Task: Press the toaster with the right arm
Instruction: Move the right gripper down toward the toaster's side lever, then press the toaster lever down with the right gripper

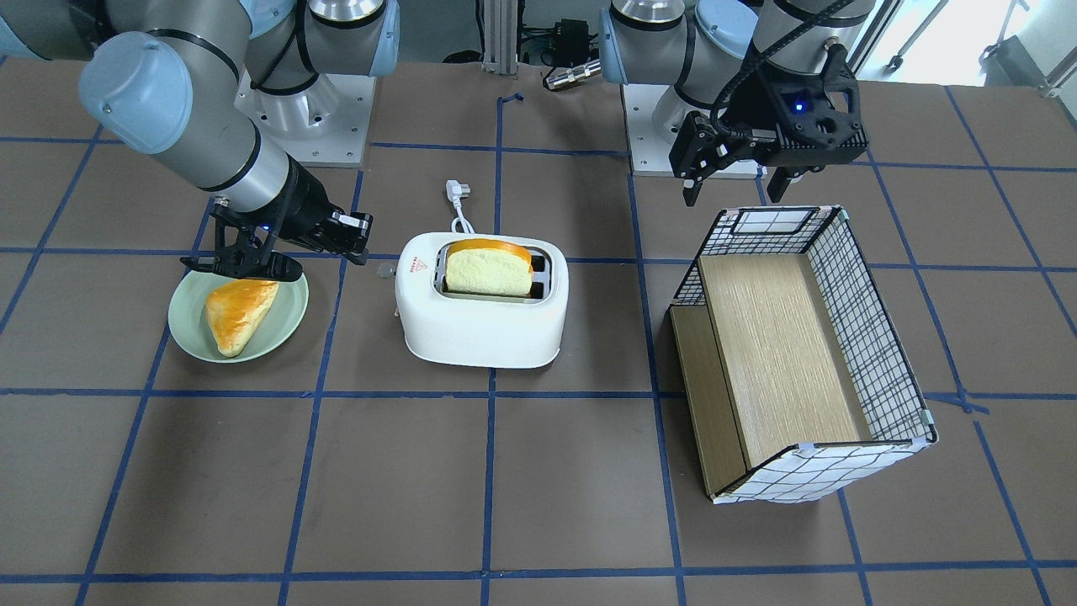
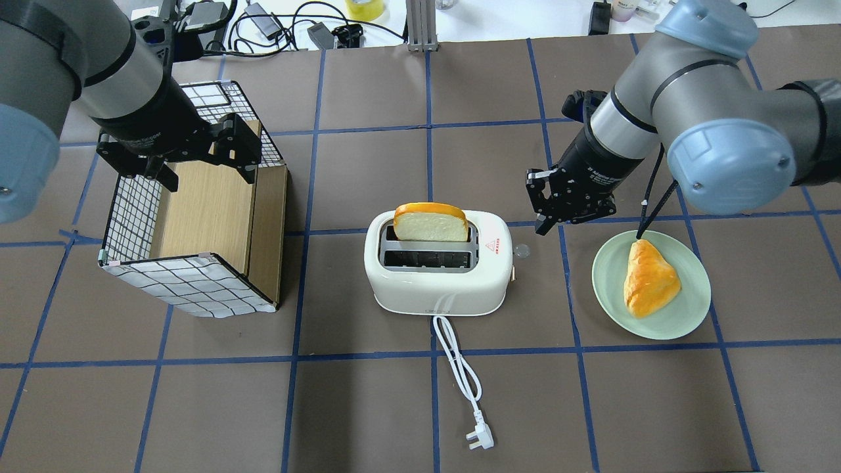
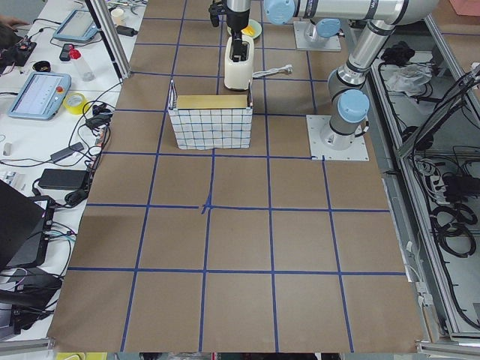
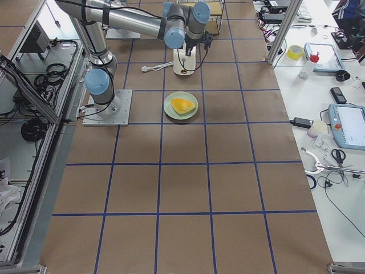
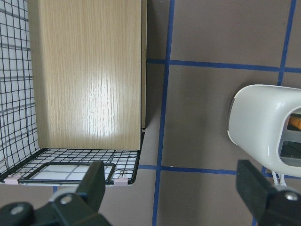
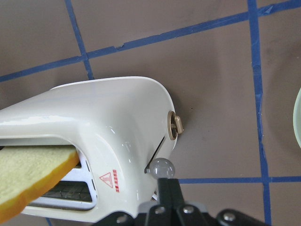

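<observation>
The right gripper [image 6: 166,182] is held closed, empty; the lever [image 6: 162,168] of the toaster [image 6: 108,117] is seen just ahead, at twelve o'clock.

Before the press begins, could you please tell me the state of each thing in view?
toaster: upright, lever apparently not pressed down
bread slice: standing high in one slot
plug: unplugged, lying loose
plate: holding one pastry
basket: empty
right gripper: shut, beside the lever
left gripper: open, empty, above the basket's end
</observation>
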